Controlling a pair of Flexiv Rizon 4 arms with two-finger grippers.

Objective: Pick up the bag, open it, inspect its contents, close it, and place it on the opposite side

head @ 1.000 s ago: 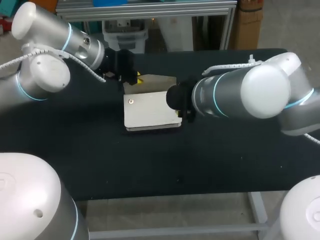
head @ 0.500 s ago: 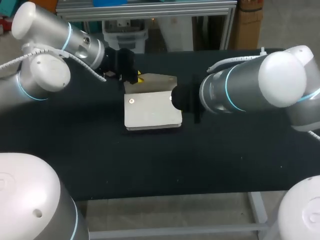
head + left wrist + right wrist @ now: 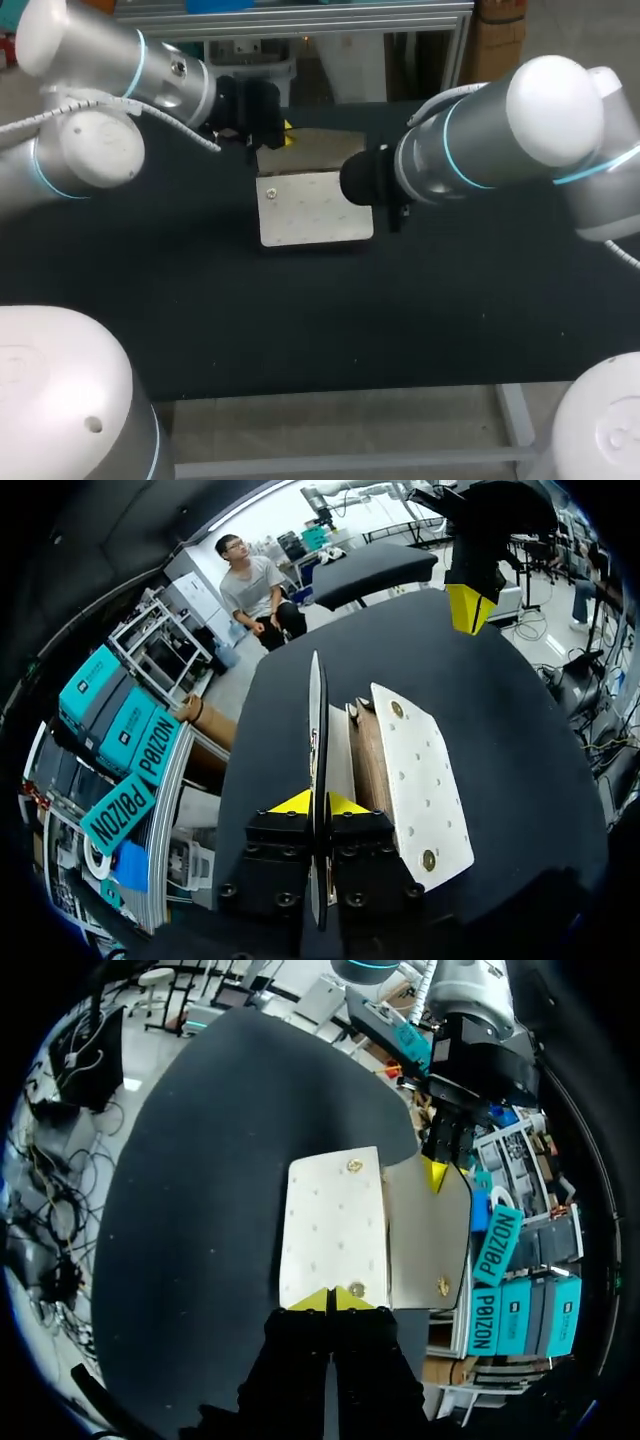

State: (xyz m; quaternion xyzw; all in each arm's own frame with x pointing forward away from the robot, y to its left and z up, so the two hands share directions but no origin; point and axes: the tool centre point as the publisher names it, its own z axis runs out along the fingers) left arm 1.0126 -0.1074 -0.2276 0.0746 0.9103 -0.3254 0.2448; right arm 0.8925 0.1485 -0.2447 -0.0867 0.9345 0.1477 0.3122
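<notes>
While left gripper (image 3: 318,802) clamps the flap (image 3: 320,150) and right gripper (image 3: 328,1298) sits clenched at the edge of the bag (image 3: 315,208) (pinning it?), overpull could tear flap or drag bag.

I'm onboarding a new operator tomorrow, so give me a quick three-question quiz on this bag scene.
1. True or false: the bag has its flap closed.
2. Which hand pinches the flap? A: left hand. B: right hand. C: neither.
3. Fill in: the table surface is ___ in colour.
Key: 1 false; 2 A; 3 black.
</notes>
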